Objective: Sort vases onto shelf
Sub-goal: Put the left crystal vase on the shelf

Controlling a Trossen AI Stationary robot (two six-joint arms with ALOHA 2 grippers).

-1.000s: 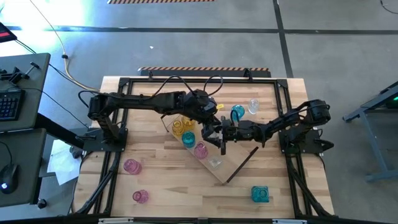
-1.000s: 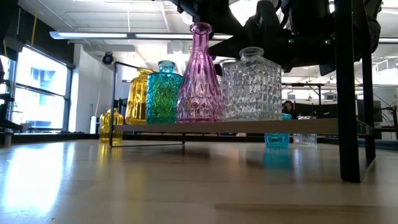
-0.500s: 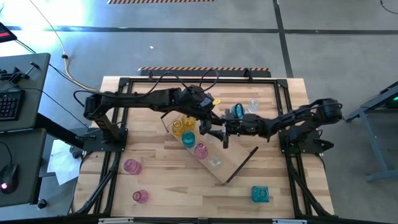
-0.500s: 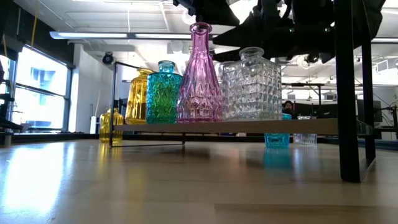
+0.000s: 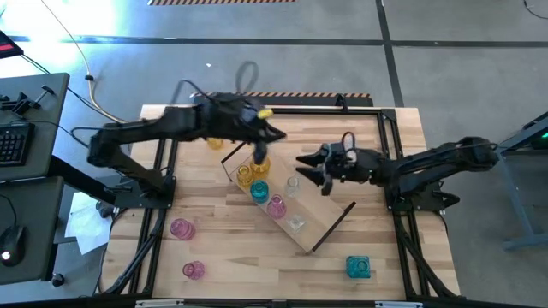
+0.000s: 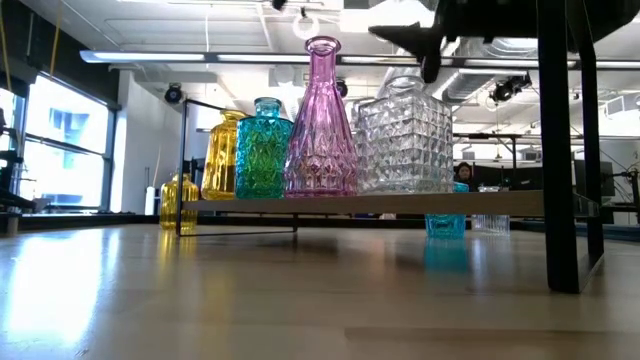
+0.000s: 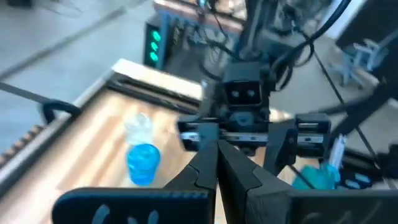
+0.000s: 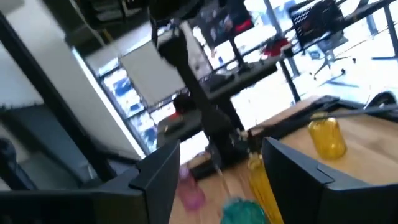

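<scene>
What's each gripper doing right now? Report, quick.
Left gripper: closed, holding nothing.
Right gripper: open, holding nothing.

I read this as an open lab or workshop floor: polished concrete floor (image 5: 445, 68), hazard-striped tape (image 5: 282, 95), keyboard (image 5: 12, 144) on a side desk, ceiling ducts (image 6: 200, 57), big windows (image 6: 60, 150).

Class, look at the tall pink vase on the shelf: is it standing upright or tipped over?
Upright. In the low view the pink vase stands on its base on the shelf, neck pointing straight up.
</scene>
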